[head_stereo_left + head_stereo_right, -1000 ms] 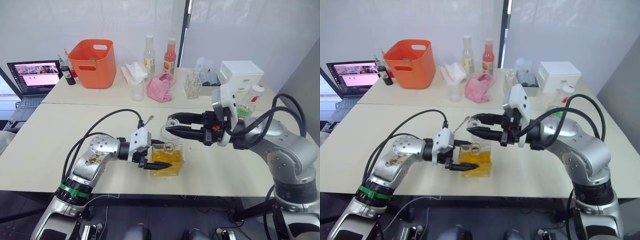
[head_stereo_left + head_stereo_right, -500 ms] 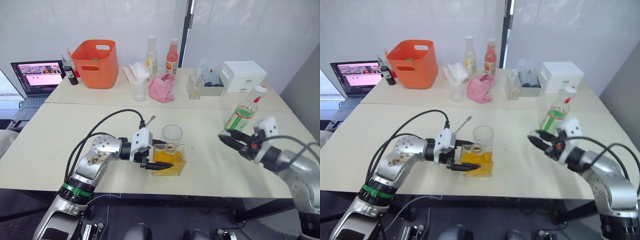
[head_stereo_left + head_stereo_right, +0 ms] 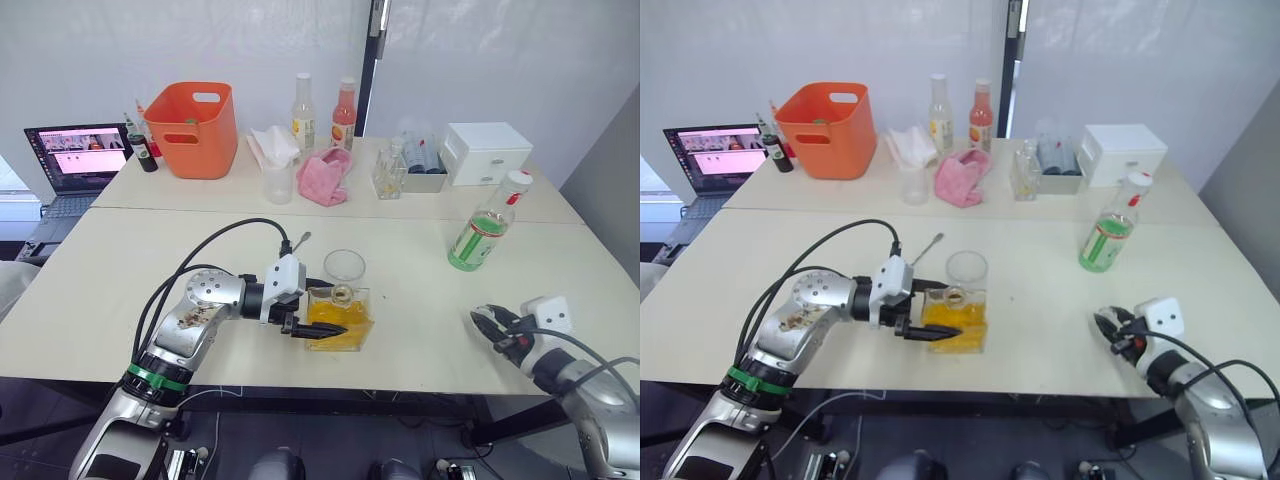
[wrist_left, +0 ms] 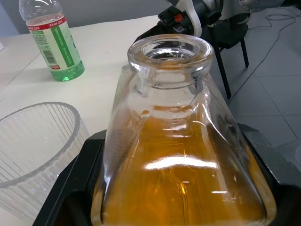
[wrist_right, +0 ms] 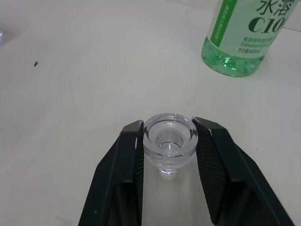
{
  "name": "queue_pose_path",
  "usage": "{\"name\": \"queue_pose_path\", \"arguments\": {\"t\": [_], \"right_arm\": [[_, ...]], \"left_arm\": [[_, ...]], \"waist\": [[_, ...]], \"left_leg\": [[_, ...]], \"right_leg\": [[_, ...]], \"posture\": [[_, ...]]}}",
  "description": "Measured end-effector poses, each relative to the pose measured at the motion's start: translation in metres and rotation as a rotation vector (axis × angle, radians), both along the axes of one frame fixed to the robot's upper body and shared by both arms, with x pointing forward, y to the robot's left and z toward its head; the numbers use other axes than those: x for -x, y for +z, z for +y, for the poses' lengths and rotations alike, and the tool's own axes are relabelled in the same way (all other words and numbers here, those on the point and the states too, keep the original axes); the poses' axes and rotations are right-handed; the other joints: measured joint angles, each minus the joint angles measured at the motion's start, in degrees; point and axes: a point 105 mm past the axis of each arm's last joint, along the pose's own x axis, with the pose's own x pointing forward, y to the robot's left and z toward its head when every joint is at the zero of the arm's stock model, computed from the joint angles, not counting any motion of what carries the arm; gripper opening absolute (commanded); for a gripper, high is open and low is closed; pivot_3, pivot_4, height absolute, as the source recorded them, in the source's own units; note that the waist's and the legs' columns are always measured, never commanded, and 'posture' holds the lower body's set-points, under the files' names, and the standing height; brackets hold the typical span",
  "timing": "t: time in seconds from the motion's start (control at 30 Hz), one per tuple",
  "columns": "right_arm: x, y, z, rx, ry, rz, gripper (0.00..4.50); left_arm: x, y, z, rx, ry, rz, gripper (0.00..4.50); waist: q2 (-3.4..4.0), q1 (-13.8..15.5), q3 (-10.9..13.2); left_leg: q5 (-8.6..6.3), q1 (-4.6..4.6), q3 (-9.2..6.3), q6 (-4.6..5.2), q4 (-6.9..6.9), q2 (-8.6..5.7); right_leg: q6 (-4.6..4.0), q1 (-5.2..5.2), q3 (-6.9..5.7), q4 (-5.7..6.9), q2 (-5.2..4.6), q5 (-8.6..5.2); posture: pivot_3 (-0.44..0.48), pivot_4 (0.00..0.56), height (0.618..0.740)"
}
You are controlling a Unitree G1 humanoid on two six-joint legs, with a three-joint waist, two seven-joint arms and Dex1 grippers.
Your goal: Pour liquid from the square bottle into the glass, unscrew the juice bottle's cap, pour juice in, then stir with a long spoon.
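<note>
Bare worktop (image 3: 420,300) lay open between the decanter (image 3: 338,320) and the green-labelled bottle (image 3: 484,235); the tumbler (image 3: 344,268) crowded the decanter's far side.

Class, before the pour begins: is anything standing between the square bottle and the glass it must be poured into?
Nothing visible does. The square bottle, gripped by the left gripper, stands right beside the glass, its neck already unstoppered; the right gripper holds the clear stopper well aside.
</note>
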Motion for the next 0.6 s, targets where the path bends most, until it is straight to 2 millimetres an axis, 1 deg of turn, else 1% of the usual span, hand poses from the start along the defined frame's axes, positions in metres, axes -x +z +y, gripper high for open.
{"name": "queue_pose_path", "arguments": {"t": [0.23,0.6], "right_arm": [[0.0002,-0.0065,-0.0047,-0.008,-0.021,0.024,1.06],[-0.0056,-0.0070,-0.0075,0.005,-0.032,0.022,1.06]], "left_arm": [[-0.0002,-0.0002,-0.0006,0.000,-0.005,-0.001,2.80],[-0.0004,-0.0005,-0.0007,-0.005,-0.004,-0.004,2.80]], "waist": [[0.01,0.03,-0.01],[0.01,0.01,-0.01]], "left_leg": [[0.00,0.01,-0.01,0.01,0.00,0.00],[-0.03,0.14,-0.01,0.05,0.01,0.01]], "right_leg": [[0.00,0.02,-0.01,-0.01,0.00,0.00],[0.01,0.10,0.00,-0.02,0.00,0.00]], "posture": [[0.000,0.150,0.713],[0.000,0.150,0.713]]}}
